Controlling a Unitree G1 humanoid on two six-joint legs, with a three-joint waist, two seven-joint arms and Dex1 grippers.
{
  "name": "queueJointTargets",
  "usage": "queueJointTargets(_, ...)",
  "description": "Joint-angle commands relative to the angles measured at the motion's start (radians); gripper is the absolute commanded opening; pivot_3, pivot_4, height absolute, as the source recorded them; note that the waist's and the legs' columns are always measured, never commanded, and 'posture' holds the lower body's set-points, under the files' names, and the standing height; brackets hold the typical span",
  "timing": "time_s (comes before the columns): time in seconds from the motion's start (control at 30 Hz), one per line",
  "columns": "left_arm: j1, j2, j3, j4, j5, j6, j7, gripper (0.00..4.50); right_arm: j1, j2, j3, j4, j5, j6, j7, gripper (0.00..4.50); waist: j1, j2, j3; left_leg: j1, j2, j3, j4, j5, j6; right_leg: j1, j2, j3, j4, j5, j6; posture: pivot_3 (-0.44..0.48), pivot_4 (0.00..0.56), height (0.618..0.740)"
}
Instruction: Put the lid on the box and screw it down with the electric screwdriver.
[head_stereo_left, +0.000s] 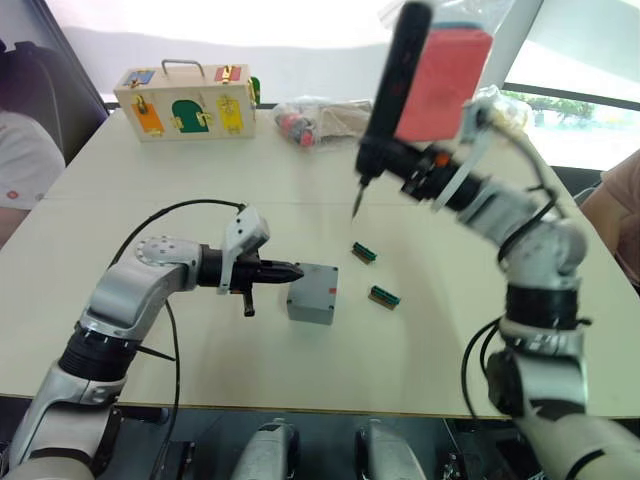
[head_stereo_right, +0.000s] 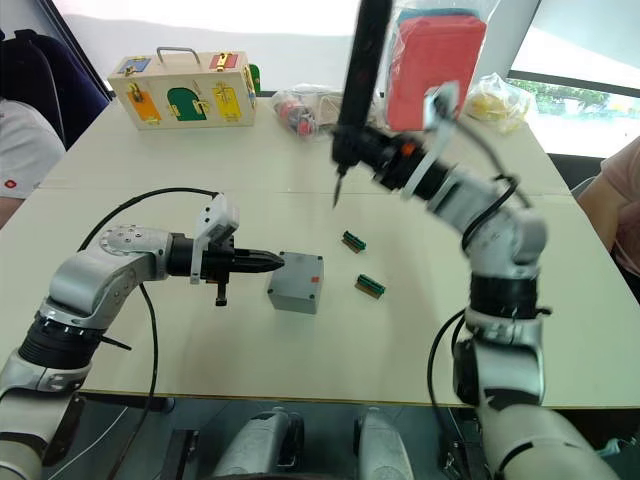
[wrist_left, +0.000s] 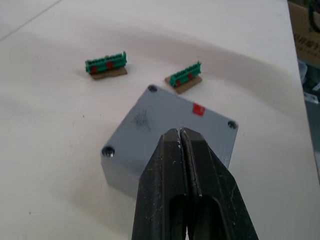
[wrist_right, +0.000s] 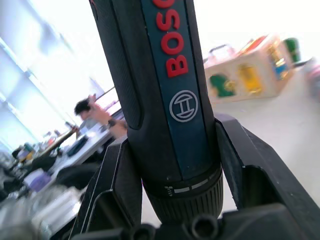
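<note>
Flat grey plastic lid (wrist_left: 170, 117) seated on small grey box (head_stereo_left: 313, 297). Left jaws (head_stereo_left: 292, 270) together, bracing box. Right jaws (head_stereo_left: 400, 160) clamped on slim black electric screwdriver (head_stereo_left: 390, 85), aloft. Screwing outstanding.

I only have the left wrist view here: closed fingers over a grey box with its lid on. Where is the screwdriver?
Observer: The right gripper holds the electric screwdriver in the air, bit pointing down, beyond the box.
Operator: Is the bit touching the lid?
Observer: No, it hangs well above the table, off to the far side of the lid.
Operator: Anything else back there?
Observer: A wooden latch box stands at the far edge.
</note>
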Motion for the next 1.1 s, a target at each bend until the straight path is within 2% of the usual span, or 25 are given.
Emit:
queueJointTargets(0.03, 0.000, -0.007, 0.009, -0.046, -0.001, 0.007, 0.025, 0.00, 0.037, 0.018, 0.056, -0.151, -0.051, -0.110, 0.008, 1.75, 0.000, 0.000, 0.000, 0.000, 0.000, 0.000, 0.000, 0.000, 0.000, 0.000, 0.000, 0.000, 0.000, 0.000, 0.000, 0.000, 0.150, 0.738)
queueJointTargets(0.43, 0.004, -0.004, -0.098, 0.003, 0.125, -0.087, 0.007, 0.00, 0.098, -0.022, 0.162, -0.137, -0.156, -0.173, 0.061, 1.75, -0.004, 0.000, 0.000, 0.001, 0.001, 0.000, 0.000, 0.000, 0.000, -0.001, 0.002, 0.000, 0.000, 0.000, 0.000, 0.000, 0.150, 0.738)
queueJointTargets(0.77, 0.009, -0.023, -0.103, 0.020, 0.140, -0.106, 0.005, 0.00, 0.163, -0.006, 0.190, -0.113, -0.216, -0.230, 0.057, 1.75, -0.003, 0.000, 0.000, 0.003, 0.001, 0.000, 0.000, 0.000, 0.000, 0.001, 0.002, 0.000, 0.000, 0.000, 0.000, 0.000, 0.150, 0.738)
queueJointTargets(0.93, 0.007, -0.023, -0.107, 0.026, 0.147, -0.107, -0.003, 0.00, 0.239, 0.005, 0.224, -0.070, -0.270, -0.295, 0.053, 1.75, -0.003, -0.001, -0.001, 0.004, 0.001, 0.000, 0.000, 0.000, 0.000, 0.003, 0.002, -0.001, 0.000, 0.000, 0.000, 0.000, 0.150, 0.738)
queueJointTargets(1.03, 0.020, -0.019, -0.107, 0.030, 0.156, -0.113, -0.003, 0.00, 0.272, 0.042, 0.197, -0.047, -0.260, -0.297, 0.001, 1.75, -0.003, -0.002, -0.001, 0.009, 0.001, 0.000, -0.001, -0.002, 0.003, 0.007, 0.002, -0.001, -0.001, 0.000, 0.000, 0.000, 0.150, 0.738)
queueJointTargets(1.1, 0.028, -0.015, -0.108, 0.031, 0.160, -0.116, -0.006, 0.00, 0.281, 0.052, 0.197, -0.051, -0.265, -0.288, -0.017, 1.75, -0.003, -0.002, -0.001, 0.018, 0.001, 0.000, -0.003, -0.004, 0.006, 0.015, 0.002, -0.001, -0.003, 0.000, 0.000, 0.000, 0.150, 0.738)
